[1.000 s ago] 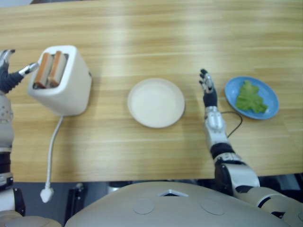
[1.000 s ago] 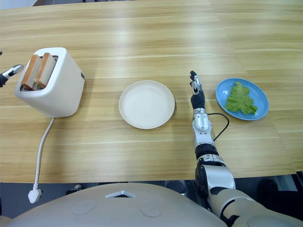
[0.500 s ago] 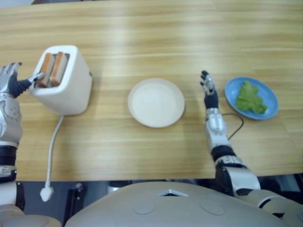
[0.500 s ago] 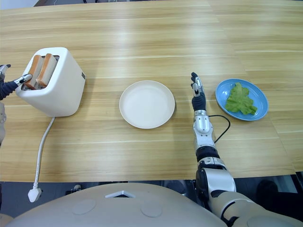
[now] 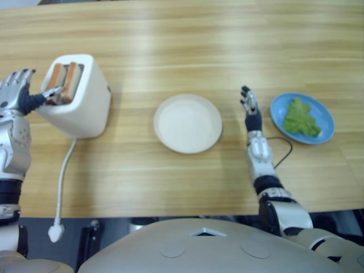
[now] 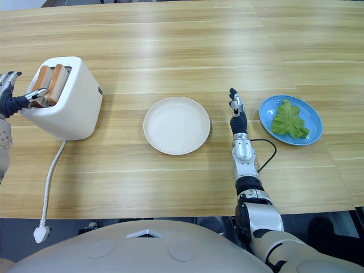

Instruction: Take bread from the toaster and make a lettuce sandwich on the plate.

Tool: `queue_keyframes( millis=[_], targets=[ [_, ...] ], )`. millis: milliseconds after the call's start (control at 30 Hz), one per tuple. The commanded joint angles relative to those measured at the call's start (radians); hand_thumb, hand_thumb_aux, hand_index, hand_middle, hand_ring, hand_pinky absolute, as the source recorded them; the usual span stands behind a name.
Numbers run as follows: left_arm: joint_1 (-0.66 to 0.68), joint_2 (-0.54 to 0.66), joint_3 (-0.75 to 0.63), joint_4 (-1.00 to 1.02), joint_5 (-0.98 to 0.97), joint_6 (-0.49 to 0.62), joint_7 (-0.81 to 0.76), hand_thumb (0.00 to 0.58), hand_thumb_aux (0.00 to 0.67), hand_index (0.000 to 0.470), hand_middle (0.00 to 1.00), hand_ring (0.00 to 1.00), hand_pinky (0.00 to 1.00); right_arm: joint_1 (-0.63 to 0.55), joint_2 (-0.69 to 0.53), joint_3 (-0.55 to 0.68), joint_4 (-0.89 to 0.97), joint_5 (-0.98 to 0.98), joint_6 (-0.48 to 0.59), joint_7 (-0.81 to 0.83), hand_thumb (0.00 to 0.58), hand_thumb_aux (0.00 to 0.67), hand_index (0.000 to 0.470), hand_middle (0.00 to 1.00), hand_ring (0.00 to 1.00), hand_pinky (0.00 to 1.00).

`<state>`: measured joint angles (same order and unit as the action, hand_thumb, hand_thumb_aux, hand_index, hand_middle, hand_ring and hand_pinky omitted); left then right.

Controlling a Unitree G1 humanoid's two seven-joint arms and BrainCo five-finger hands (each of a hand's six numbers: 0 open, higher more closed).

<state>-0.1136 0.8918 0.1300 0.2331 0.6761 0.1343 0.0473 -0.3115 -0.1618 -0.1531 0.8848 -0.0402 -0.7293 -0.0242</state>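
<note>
A white toaster [image 5: 82, 102] stands at the table's left with two bread slices [image 5: 62, 81] sticking up from its slots. My left hand [image 5: 18, 96] is at the toaster's left edge, fingers spread, with one fingertip touching the nearest slice. It holds nothing. An empty cream plate [image 5: 187, 123] lies in the middle. A lettuce leaf [image 5: 300, 116] rests on a blue plate [image 5: 327, 118] at the right. My right hand [image 5: 250, 109] is held open above the table between the two plates, fingers straight.
The toaster's white cord [image 5: 63, 170] runs toward the near table edge and its plug [image 5: 55, 232] hangs over it. A thin black cable [image 5: 282, 147] loops beside my right wrist. Bare wooden table stretches behind everything.
My left hand has moved right, up to the toaster's left edge, and now touches the nearest bread slice. The right hand has stayed in place.
</note>
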Motion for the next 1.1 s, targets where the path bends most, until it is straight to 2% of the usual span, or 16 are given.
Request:
queue_keyframes(
  millis=[33, 67, 100, 133, 233, 267, 300, 333, 367, 700, 1100],
  targets=[
    [0.001, 0.007, -0.04, 0.056, 0.011, 0.004, -0.014, 0.0, 0.0, 0.0, 0.0, 0.0, 0.0, 0.011, -0.001, 0.002, -0.01, 0.011, 0.016, 0.004, 0.0, 0.0, 0.0, 0.0, 0.0, 0.0],
    [-0.001, 0.006, -0.044, 0.065, 0.012, 0.006, -0.016, 0.087, 0.053, 0.036, 0.0, 0.0, 0.0, 0.012, -0.002, 0.001, -0.011, 0.012, 0.016, 0.004, 0.0, 0.0, 0.0, 0.0, 0.0, 0.0],
    [-0.003, 0.005, -0.049, 0.076, 0.011, 0.007, -0.019, 0.087, 0.053, 0.036, 0.0, 0.0, 0.0, 0.013, -0.003, 0.001, -0.012, 0.012, 0.016, 0.005, 0.0, 0.0, 0.0, 0.0, 0.0, 0.0],
    [-0.006, 0.005, -0.054, 0.086, 0.01, 0.008, -0.02, 0.22, 0.142, 0.097, 0.0, 0.0, 0.0, 0.014, -0.003, 0.0, -0.013, 0.012, 0.017, 0.005, 0.0, 0.0, 0.0, 0.0, 0.0, 0.0],
    [-0.012, 0.007, -0.062, 0.114, 0.004, 0.009, -0.02, 0.205, 0.131, 0.09, 0.0, 0.0, 0.0, 0.015, -0.004, 0.0, -0.016, 0.013, 0.018, 0.005, 0.0, 0.0, 0.0, 0.0, 0.0, 0.0],
    [-0.013, 0.007, -0.062, 0.12, -0.001, 0.008, -0.02, 0.183, 0.116, 0.079, 0.0, 0.0, 0.0, 0.017, -0.005, -0.001, -0.018, 0.014, 0.018, 0.006, 0.0, 0.0, 0.0, 0.0, 0.0, 0.0],
    [-0.014, 0.005, -0.059, 0.124, -0.009, 0.005, -0.021, 0.144, 0.089, 0.061, 0.0, 0.0, 0.0, 0.018, -0.006, -0.001, -0.019, 0.014, 0.018, 0.006, 0.0, 0.0, 0.0, 0.0, 0.0, 0.0],
    [-0.012, 0.007, -0.053, 0.128, -0.015, 0.003, -0.017, 0.018, 0.011, 0.007, 0.0, 0.0, 0.0, 0.019, -0.006, -0.001, -0.02, 0.015, 0.019, 0.007, 0.0, 0.0, 0.0, 0.0, 0.0, 0.0],
    [-0.01, 0.009, -0.046, 0.13, -0.021, 0.002, -0.012, 0.0, 0.0, 0.0, 0.0, 0.0, 0.0, 0.02, -0.006, -0.001, -0.022, 0.015, 0.02, 0.008, 0.0, 0.0, 0.0, 0.0, 0.0, 0.0],
    [-0.014, 0.012, -0.061, 0.12, -0.015, -0.011, 0.007, 0.0, 0.0, 0.0, 0.0, 0.0, 0.0, 0.025, -0.009, 0.002, -0.034, 0.018, 0.03, 0.012, 0.0, 0.0, 0.0, 0.0, 0.0, 0.0],
    [0.004, 0.032, -0.094, -0.006, 0.109, 0.002, 0.069, 0.0, 0.0, 0.0, 0.0, 0.0, 0.0, 0.028, -0.011, 0.001, -0.033, 0.018, 0.035, 0.012, 0.0, 0.0, 0.0, 0.0, 0.0, 0.0]
  ],
)
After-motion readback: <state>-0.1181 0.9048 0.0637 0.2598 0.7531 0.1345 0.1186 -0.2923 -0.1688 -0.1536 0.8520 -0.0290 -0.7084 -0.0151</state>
